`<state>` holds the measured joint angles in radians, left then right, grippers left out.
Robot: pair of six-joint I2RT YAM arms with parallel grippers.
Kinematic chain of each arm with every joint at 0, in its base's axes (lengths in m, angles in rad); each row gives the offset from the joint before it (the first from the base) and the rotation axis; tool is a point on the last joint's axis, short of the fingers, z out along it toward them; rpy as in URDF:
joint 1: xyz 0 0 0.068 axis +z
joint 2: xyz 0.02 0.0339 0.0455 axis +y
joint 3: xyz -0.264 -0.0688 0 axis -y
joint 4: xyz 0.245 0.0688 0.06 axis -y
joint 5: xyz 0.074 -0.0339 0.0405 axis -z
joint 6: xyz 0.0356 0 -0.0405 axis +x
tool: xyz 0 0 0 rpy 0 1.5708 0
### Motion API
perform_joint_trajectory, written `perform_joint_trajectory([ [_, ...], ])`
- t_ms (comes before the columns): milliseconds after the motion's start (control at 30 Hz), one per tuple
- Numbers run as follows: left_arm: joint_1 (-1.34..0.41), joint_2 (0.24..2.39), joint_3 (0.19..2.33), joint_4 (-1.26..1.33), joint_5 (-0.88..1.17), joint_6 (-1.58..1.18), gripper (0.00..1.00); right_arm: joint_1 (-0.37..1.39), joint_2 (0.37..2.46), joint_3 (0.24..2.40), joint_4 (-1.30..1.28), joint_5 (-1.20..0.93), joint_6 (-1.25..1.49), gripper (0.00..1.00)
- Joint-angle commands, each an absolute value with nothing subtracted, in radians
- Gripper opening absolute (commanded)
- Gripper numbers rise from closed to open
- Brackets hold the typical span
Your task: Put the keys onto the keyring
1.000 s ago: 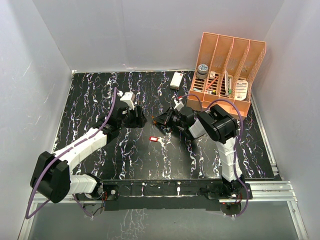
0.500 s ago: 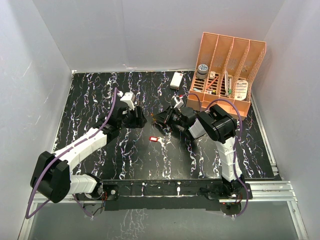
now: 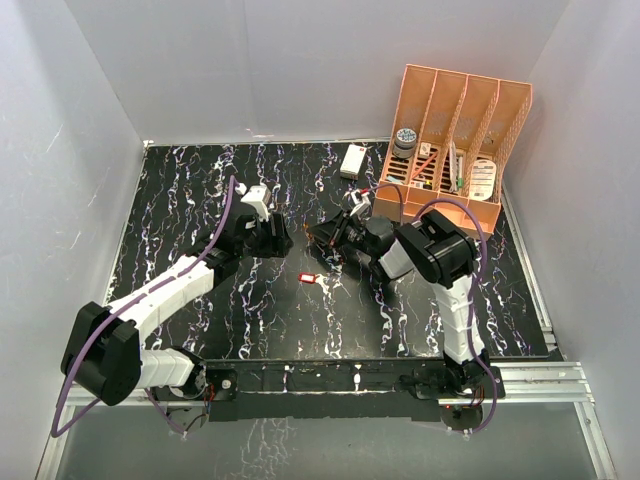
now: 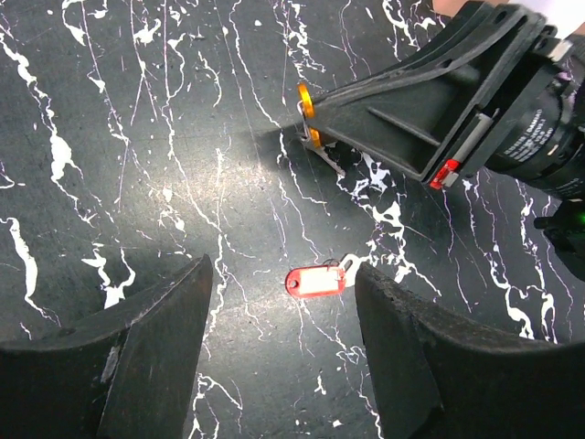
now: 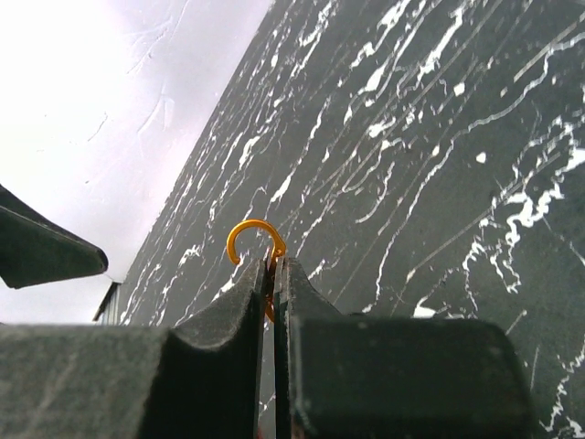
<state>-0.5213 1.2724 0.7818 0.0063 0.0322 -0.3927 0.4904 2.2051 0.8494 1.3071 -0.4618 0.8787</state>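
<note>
Pinching one keyring (image 5: pixel 255 240), right fingers (image 5: pixel 272 274); left fingers (image 4: pixel 384 311) spread above seemingly one red key (image 4: pixel 313 281).

A: Key (image 4: pixel 313 281)? Red plastic head, lying flat on the black table, apart from the ring.

B: Keyring (image 5: pixel 256 241): thin orange loop, upright, pinched at the right gripper's (image 5: pixel 273 267) fingertips.

We see a black, white-veined surface (image 3: pixel 200 190). On it lie the red key (image 3: pixel 308 278) near the middle, a white box (image 3: pixel 351 160) by the far edge, and an orange rack (image 3: pixel 455 150) in the far right corner.
</note>
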Motion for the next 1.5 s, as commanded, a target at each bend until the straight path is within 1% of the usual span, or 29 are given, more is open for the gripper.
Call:
perform_joint_trajectory([
  [0, -0.528, 1.269, 0.830, -0.026, 0.016, -0.376, 0.63, 0.490, 2.119, 0.855, 1.389, -0.437, 0.805, 0.00],
  [267, -0.527, 1.272, 0.848, -0.032, 0.018, -0.377, 0.63, 0.489, 2.032, 0.872, 1.341, -0.429, 0.754, 0.00],
  [600, -0.528, 1.260, 0.848, -0.013, 0.030, -0.388, 0.63, 0.489, 1.853, 0.894, 1.199, -0.390, 0.662, 0.00],
  [900, -0.528, 1.261, 0.833, 0.021, 0.042, -0.403, 0.64, 0.489, 1.705, 0.875, 1.112, -0.368, 0.626, 0.00],
  [1233, -0.527, 1.284, 0.819, 0.057, 0.075, -0.416, 0.65, 0.489, 1.627, 0.828, 1.064, -0.344, 0.625, 0.00],
  [1467, -0.528, 1.265, 0.801, 0.061, 0.081, -0.419, 0.65, 0.489, 1.584, 0.810, 0.973, -0.336, 0.629, 0.00],
])
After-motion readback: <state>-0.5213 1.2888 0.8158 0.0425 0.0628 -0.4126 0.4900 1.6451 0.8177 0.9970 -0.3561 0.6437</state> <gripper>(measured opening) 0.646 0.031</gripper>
